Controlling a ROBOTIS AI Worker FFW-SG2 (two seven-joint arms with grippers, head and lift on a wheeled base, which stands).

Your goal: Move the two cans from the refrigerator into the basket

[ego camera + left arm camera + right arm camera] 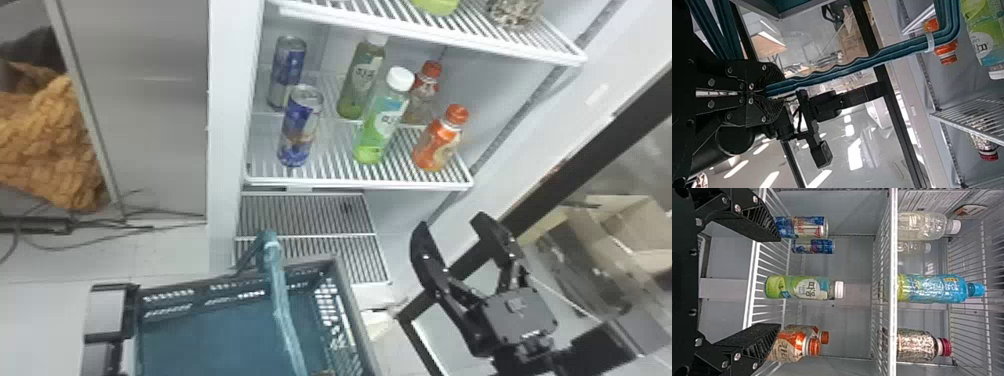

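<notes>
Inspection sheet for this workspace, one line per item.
Surface: white wire refrigerator shelf, bearing cans and bottles
Job's things: front can and rear can upright, shelf's left side; basket below
Clutter: four bottles right of the cans
Grippers: left gripper shut on basket handle; right gripper open, right of basket
Cables: dark cables on floor, left
Surroundings: orange knitted material left, cardboard right

Right wrist view: nearer can point(801, 227), upper left, has Latin lettering. Green bottle point(789, 287), left of centre: Korean characters. Orange bottle point(787, 346), lower left: Korean characters too. Blue bottle point(932, 288), right of centre: white print, probably too blurred to read.
</notes>
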